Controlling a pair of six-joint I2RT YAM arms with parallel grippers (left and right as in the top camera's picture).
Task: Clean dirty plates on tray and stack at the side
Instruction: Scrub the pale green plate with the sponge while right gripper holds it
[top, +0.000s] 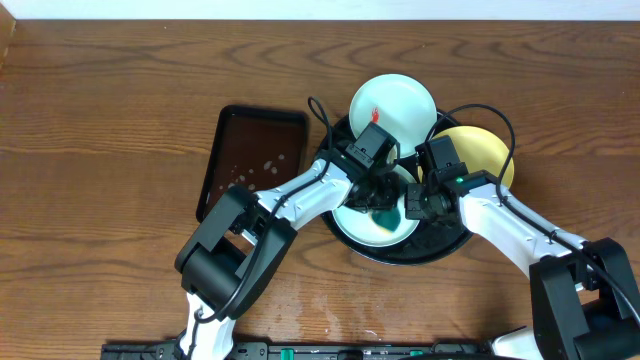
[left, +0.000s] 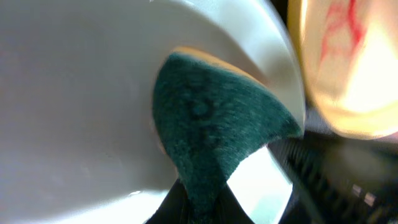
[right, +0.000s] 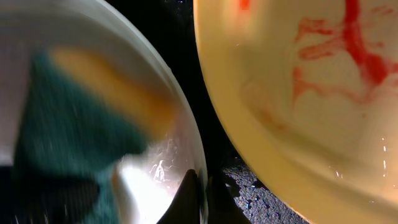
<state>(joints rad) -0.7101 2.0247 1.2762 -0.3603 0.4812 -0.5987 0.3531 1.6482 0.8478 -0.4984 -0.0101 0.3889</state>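
Overhead view of a wooden table (top: 100, 120) with two robot arms reaching in from the bottom edge to a round black tray (top: 430, 245) right of centre. There are three plates on the tray, two mint-blue and one yellow.

The lower mint-blue plate (top: 365, 228) lies in the tray's lower left. The upper mint-blue plate (top: 400, 100) sits at the top and overlaps the rim, with a red smear near its left side. The yellow plate (top: 485, 150) sits at the tray's right edge; the wrist views show red streaks across it.

The left gripper (top: 381, 207) is clenched on one sponge (left: 211, 130) — green scouring face, yellow back — pressed onto the lower mint-blue plate's surface. The right gripper (right: 202, 198) is clamped on that plate's rim, seemingly steadying it.

The step in hand looks like scrubbing the first plate. No red shows on what is visible of it, though the arms hide part. No plate is stacked beside the tray yet.

The next move likely calls for lifting this plate off the tray and setting it on the table, then wiping the two smeared plates.

One brown rectangular tray (top: 255, 150) lies at centre left — empty but for pale specks.
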